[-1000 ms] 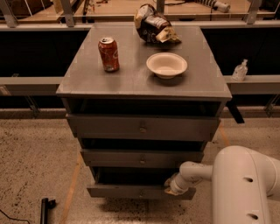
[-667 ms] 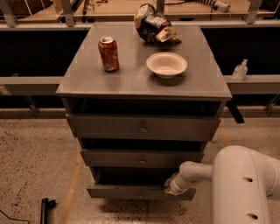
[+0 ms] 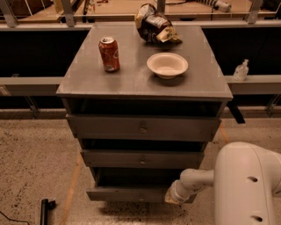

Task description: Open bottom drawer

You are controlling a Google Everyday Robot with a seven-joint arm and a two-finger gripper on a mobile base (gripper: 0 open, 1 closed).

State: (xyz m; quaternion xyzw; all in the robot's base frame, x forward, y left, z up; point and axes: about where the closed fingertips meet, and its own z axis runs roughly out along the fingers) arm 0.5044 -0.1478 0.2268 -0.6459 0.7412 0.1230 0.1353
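Robot lab or test bay, not a home. White robot arm [image 3: 246, 184] in the foreground, its gripper [image 3: 170, 199] low at the right end of the bottom drawer [image 3: 123, 193] front. Lone grey cabinet [image 3: 140, 81] on a speckled floor [image 3: 30, 167] with an orange tape line [image 3: 72, 184]. Grey rails [image 3: 26, 83] run behind, sanitizer bottle [image 3: 240, 70] on one. Wooden benches [image 3: 118, 6] at the back. Can [image 3: 109, 53], bowl [image 3: 167, 65], chip bag [image 3: 153, 24] on top.

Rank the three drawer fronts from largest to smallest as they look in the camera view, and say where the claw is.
1. top drawer
2. middle drawer
3. bottom drawer, though it lies farthest from the camera, so its true size is unsure.
The claw is at the bottom drawer's right end.
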